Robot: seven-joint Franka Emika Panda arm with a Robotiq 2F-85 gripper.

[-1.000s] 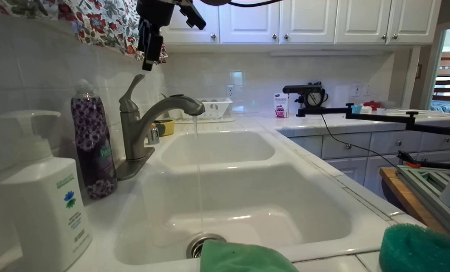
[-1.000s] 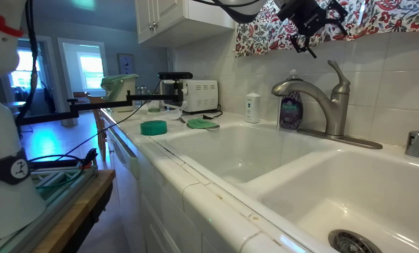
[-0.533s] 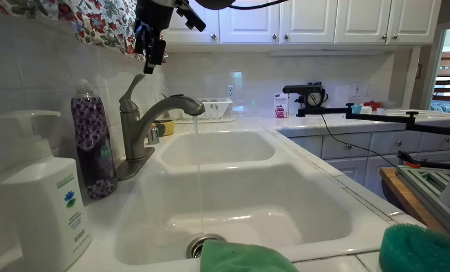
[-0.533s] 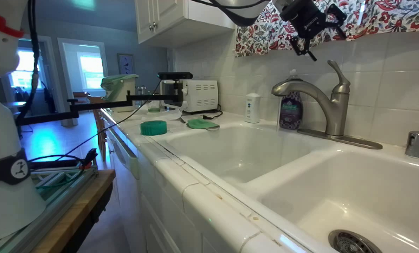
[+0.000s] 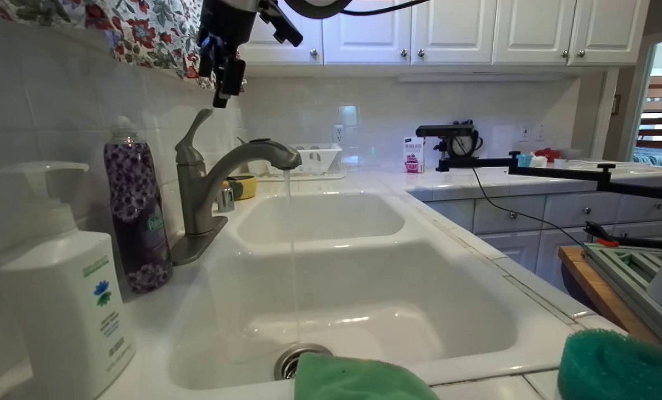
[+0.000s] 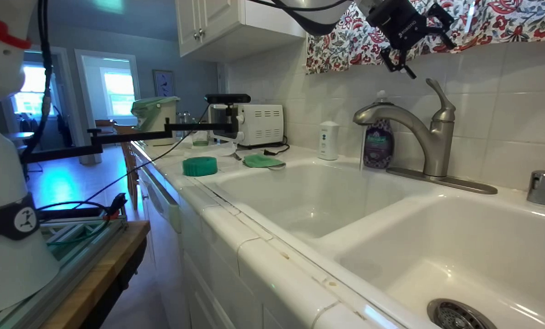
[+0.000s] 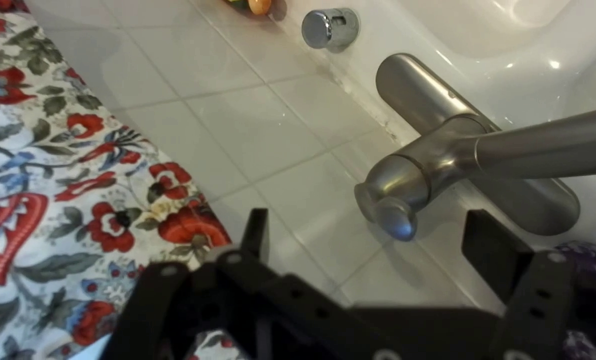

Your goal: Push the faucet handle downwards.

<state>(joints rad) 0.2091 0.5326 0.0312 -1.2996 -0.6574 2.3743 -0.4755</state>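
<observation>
In the wrist view: one gripper [image 7: 370, 227], fingers [image 7: 495, 252] spread wide, holding nothing; one faucet handle [image 7: 396, 218], grey, seen nearly end-on, tip foremost, framed between the fingers, depth not readable here; spout [image 7: 548, 145] running off at the right edge; floral curtain [image 7: 103, 200] beyond one finger, purple bottle [image 7: 590, 255] partly hidden behind the other. In an exterior view: faucet handle [image 6: 441, 97] on top of the faucet [image 6: 438, 151], raised, slanting out toward the sink [image 6: 373, 217]; gripper [image 6: 430, 60] above it, lower fingertip near the handle's tip, a gap showing; tiled wall [image 6: 515, 91] close behind, curtain hem overhead. Change over the last second: gripper slightly lower and slightly nearer, handle unmoved; judged an approach, the push not yet begun. In an exterior view: water [image 5: 292, 244] running from the spout, as before, consistent with a handle still up; white soap bottle [image 5: 67, 311] and purple bottle standing on the wall side, both lower than the gripper. Room for moving, by judgement: tight toward wall and curtain, freer on the sink side above the spout. Caution, likewise judged: fingers this far apart may straddle so slim a handle on the way down; one fingertip, set squarely over its tip, would likely serve better.
</observation>
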